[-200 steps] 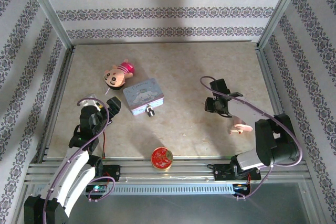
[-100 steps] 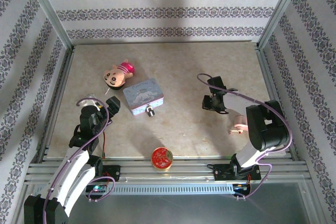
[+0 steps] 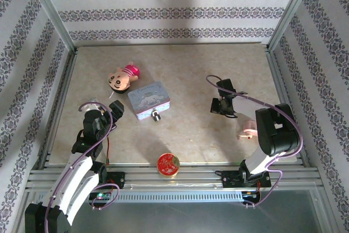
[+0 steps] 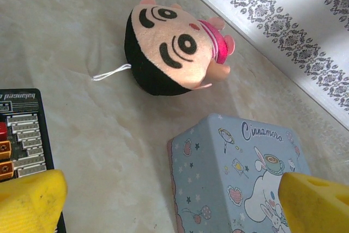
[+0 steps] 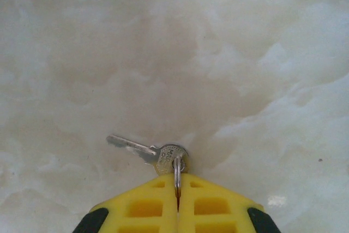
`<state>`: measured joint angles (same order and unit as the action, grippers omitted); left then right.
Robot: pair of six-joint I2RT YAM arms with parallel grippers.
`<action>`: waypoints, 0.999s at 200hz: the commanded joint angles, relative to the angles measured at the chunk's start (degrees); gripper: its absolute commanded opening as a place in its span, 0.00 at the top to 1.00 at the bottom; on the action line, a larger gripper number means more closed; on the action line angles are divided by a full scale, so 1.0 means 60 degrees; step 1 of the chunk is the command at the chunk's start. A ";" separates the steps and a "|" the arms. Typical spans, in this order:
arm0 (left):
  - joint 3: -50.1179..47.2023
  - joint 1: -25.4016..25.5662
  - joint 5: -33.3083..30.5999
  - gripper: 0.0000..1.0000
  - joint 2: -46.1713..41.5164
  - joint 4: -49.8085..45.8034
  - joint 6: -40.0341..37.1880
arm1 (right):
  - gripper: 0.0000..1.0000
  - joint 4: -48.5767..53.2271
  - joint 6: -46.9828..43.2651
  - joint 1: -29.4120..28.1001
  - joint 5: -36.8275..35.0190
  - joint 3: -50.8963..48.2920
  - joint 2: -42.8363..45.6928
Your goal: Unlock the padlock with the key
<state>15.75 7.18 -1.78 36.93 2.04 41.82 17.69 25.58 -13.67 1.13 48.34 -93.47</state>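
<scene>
silvery key [image 5: 143, 149], its ring pinched in my right pincer [image 5: 178, 183], lies on the worktop [image 5: 245, 53], so i'd lift gently and stop it swinging before nearing the padlock [image 3: 157, 116].

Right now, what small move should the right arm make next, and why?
Probably lift straight up a little: its jaws are shut on the ring of the key, which lies on the table, and the padlock sits away by the blue tin.

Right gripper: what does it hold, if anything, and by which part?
The right gripper is shut on the key. It pinches the small ring at the key's head, and the blade points left, outside the fingers.
</scene>
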 commanded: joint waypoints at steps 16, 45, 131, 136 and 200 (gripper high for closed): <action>0.0442 0.0092 0.0298 0.01 0.0056 -0.0221 0.0203 | 1.00 -0.0007 -0.0001 -0.0210 0.0164 -0.0028 0.0606; 0.0763 0.0089 0.0930 0.01 0.0200 -0.0333 0.0193 | 1.00 0.0214 -0.0006 -0.0341 0.0208 -0.0072 0.1138; 0.1960 0.0100 0.3582 0.01 0.1624 0.0590 0.0391 | 1.00 0.1240 0.0151 -0.1100 -0.0228 -0.0284 0.3456; 0.1985 0.0085 0.3742 0.01 0.1772 0.0756 0.0505 | 1.00 0.1231 0.0205 -0.1132 -0.0207 -0.0330 0.3609; 0.3130 0.1658 0.4257 0.01 0.3301 0.1891 0.0909 | 1.00 0.0920 0.0843 -0.1477 0.0462 -0.0746 0.5404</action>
<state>30.17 12.38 22.65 55.31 7.79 46.59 23.49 28.36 -21.21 1.98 44.82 -63.83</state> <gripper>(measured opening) 0.993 0.043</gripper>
